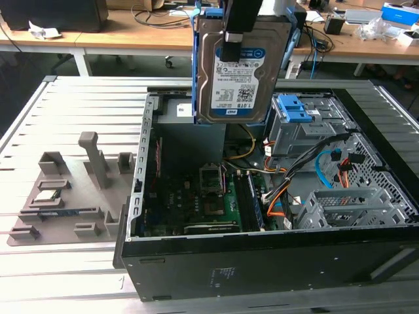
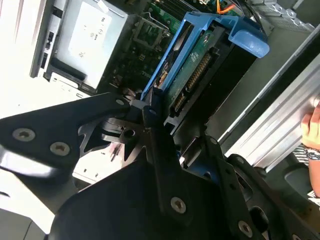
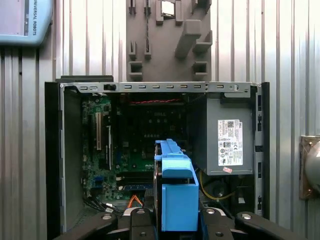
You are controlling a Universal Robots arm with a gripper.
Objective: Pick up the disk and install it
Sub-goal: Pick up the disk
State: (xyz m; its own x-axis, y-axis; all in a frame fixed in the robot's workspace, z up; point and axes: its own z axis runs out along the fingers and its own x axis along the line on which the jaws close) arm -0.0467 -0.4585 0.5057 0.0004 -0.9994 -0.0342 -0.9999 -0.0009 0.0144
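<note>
- The disk (image 1: 241, 78) hangs upright in the air above the open computer case (image 1: 262, 275). Its blue-and-white label faces the exterior camera, and the blue carrier bracket (image 3: 176, 195) frames its edges.
- The gripper (image 1: 232, 44) is clamped on the disk's upper end — nothing else supports the drive.
- Directly below, inside the case, lies the green motherboard (image 1: 196, 199). Beside it is the grey power-supply box (image 3: 227, 145) with a white sticker.
- The grey drive cage (image 1: 294, 114) with blue latches sits inside the case, just to the exterior view's right of the disk.
- The case lies on its side on a slatted metal desk (image 1: 85, 104) — a grey parts fixture (image 1: 72, 190) rests to the exterior view's left.
- A person's hand (image 2: 311, 127) shows beyond the case's wall.
</note>
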